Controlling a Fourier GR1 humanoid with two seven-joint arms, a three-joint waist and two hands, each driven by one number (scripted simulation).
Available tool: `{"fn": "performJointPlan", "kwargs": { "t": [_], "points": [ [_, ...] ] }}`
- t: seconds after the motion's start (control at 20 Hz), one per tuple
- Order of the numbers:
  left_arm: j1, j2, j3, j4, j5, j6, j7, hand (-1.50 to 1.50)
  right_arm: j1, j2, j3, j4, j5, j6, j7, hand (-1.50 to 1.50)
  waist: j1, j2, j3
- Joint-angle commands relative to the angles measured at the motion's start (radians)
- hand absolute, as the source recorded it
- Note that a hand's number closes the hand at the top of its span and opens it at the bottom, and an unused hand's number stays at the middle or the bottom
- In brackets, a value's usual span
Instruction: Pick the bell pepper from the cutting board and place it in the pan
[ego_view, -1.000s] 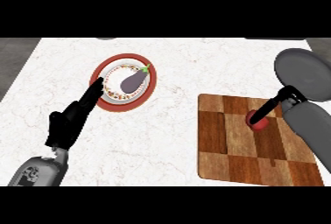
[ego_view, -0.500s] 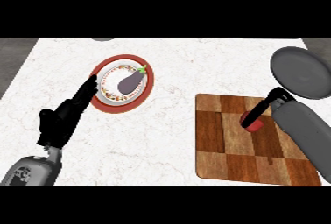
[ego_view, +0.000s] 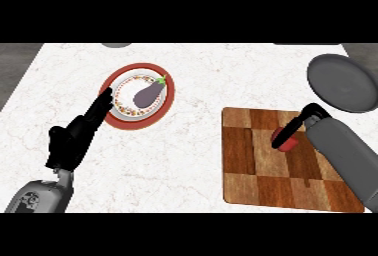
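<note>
On cutting board (ego_view: 255, 170), red bell pepper (ego_view: 289, 145) under right robot hand (ego_view: 303, 122) — touching, grasped or not can't tell, w/ pan (ego_view: 339, 82) close by

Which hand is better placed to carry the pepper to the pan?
Right. The right hand is on the pepper, near the pan; the left hand is open beside the plate, far from both.

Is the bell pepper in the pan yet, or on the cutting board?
On the cutting board. The red bell pepper sits on the wood under the right hand; the grey pan beyond holds nothing.
</note>
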Motion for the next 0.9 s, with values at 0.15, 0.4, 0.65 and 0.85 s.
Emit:
{"fn": "performJointPlan", "kwargs": {
  "t": [0.15,0.4,0.65,0.85],
  "points": [
    [0.009,0.021,0.030,-0.012,0.015,-0.048,-0.009,0.00,-0.005,0.066,-0.005,0.056,0.003,0.067,0.114,1.50,0.009,0.009,0.006],
    [0.030,-0.012,0.024,-0.019,-0.009,-0.020,-0.006,0.00,0.061,0.050,0.000,0.000,0.038,0.018,0.097,1.50,-0.005,0.006,0.006],
    [0.022,-0.019,0.024,-0.061,-0.023,-0.010,0.049,0.00,-0.009,0.036,0.008,-0.030,0.109,0.016,0.156,1.50,0.001,0.004,0.006],
    [0.002,-0.032,0.011,0.008,-0.040,-0.024,-0.011,0.00,-0.039,0.085,0.090,-0.162,0.253,-0.109,-0.201,1.50,0.005,0.008,0.007]
  ]
}}
